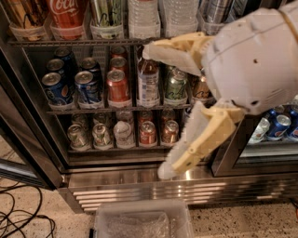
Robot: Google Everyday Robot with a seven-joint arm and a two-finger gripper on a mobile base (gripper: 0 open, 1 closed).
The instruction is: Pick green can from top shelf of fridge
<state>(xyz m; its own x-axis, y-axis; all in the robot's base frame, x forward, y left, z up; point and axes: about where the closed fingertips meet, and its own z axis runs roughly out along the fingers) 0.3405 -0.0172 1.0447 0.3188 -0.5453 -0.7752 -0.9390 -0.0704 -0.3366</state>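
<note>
Green can not yet in my grip

The green can (pixel 176 86) stands in the fridge (pixel 139 186) up and left of my upper finger, beside a bottle (pixel 148 83) — my gripper (pixel 156 111) gapes wide, empty; closing in, gripping, lifting all remain.

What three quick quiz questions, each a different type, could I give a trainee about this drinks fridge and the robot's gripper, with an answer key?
1. True or false: the gripper is shut on the green can.
2. What stands directly left of the green can? A) blue can B) clear bottle C) red can
3. Fill in: the Coca-Cola can stands ____ than the green can.
Key: 1 false, the gripper is open, in front of the right half of the fridge. 2 C. 3 no higher.
</note>
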